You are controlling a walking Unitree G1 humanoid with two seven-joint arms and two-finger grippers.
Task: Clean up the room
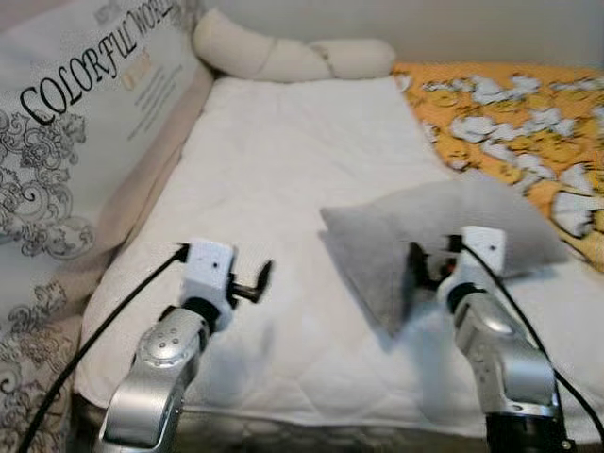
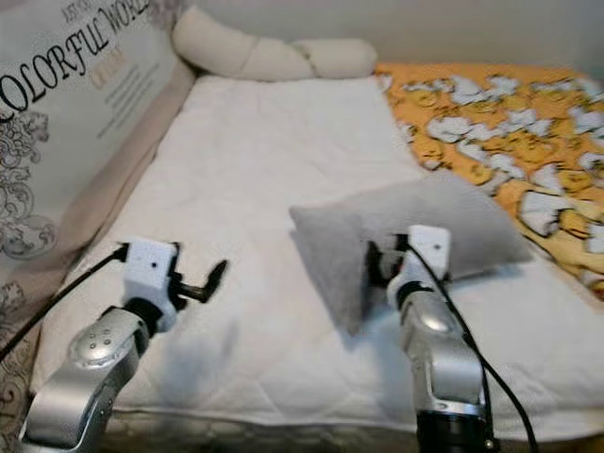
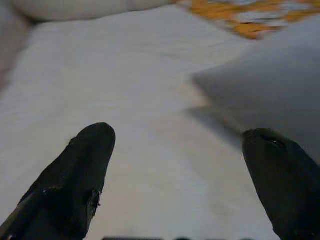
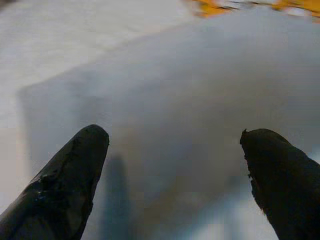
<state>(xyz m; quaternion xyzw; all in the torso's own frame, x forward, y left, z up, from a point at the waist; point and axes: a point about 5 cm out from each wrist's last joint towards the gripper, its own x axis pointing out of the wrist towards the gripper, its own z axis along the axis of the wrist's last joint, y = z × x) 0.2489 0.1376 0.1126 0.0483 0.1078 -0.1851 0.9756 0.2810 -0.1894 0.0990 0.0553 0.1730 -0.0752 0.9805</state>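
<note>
From the left eye I see the grey pillow (image 1: 444, 241) lying on the bed (image 1: 283, 170), long axis running across toward the orange blanket (image 1: 510, 104). My right pincer (image 1: 429, 264) sits at its near edge, clearly the nearer arm

Left wrist: left pincer (image 3: 180, 165) spread open over the bare mattress, pillow off to one side

Right wrist: fingers (image 4: 75, 170) wide apart, pillow straight ahead; whether they touch it I can't make out

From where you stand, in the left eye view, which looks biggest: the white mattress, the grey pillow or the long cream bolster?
1. White mattress, by far the largest.
2. Grey pillow.
3. Cream bolster.
The last two are unsure: the bolster lies farther from the camera, so it may only look smaller.
</note>
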